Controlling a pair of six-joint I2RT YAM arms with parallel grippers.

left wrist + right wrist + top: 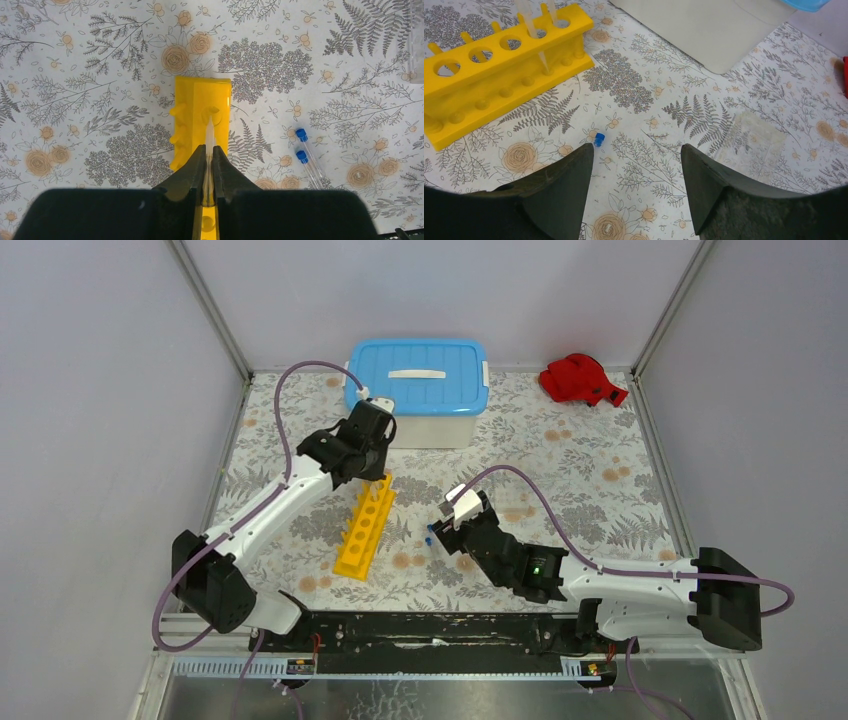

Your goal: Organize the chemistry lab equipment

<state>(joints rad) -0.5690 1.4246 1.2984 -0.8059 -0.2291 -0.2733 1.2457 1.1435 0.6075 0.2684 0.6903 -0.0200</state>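
Rack (365, 528), long, yellow, with round holes.

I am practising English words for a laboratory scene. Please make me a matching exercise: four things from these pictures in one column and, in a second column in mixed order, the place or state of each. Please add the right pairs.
Column one
1. yellow rack
2. red cloth
3. left pincer
4. right pincer

Column two
A. open, holding nothing
B. in the far right corner of the table
C. shut on a clear tube
D. in the middle of the table, in front of the tub

Right pairs: 1-D, 2-B, 3-C, 4-A
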